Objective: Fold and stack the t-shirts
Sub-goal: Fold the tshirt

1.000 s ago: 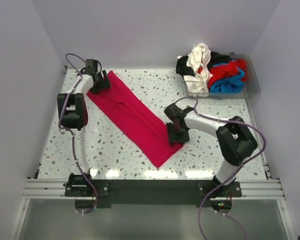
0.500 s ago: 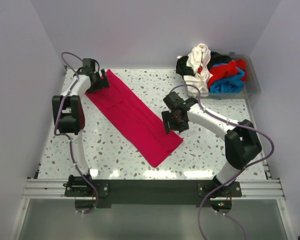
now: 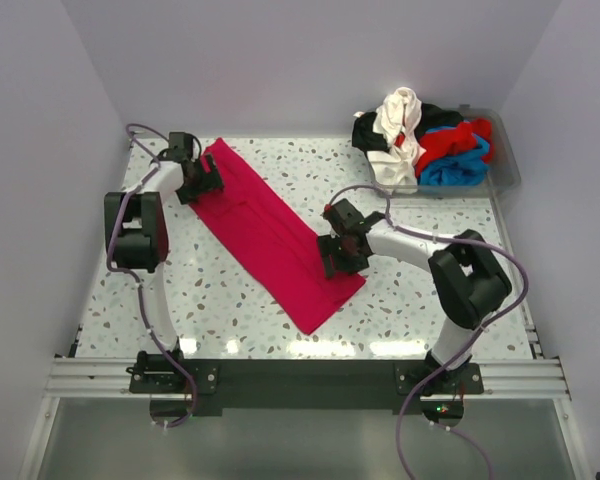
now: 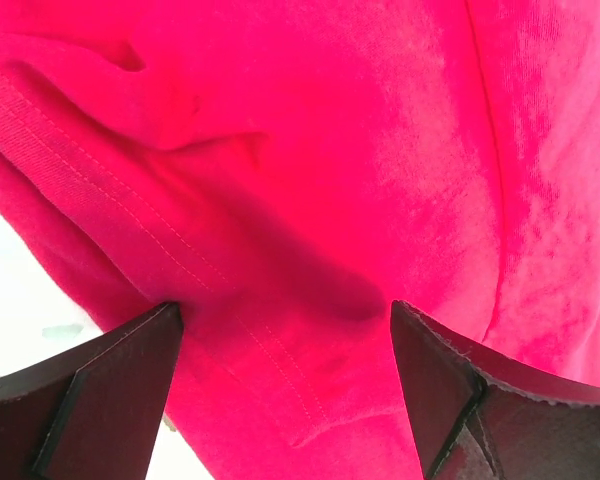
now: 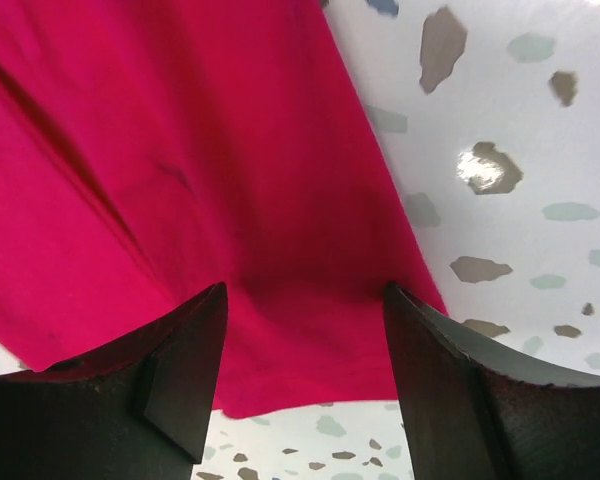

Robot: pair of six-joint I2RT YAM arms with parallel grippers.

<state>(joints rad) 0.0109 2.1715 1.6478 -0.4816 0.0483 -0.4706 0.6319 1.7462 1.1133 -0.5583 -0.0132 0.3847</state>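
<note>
Several tees (image 3: 420,140) heaped in bin (image 3: 509,168) far R; pink tee (image 3: 270,235) mid-table.

Wrinkled crimson-pink t-shirt (image 4: 330,170) under spread fingers (image 4: 90,400)

I count one crimson-pink t-shirt (image 3: 270,235) on one counter (image 3: 230,310). At two o'clock, one bin (image 3: 508,165) heaps four colours: white shirt (image 3: 400,115), black shirt (image 3: 368,130), red shirt (image 3: 450,140), blue shirt (image 3: 450,172). Two arms: left end effector (image 3: 200,180), right end effector (image 3: 342,255).
</note>
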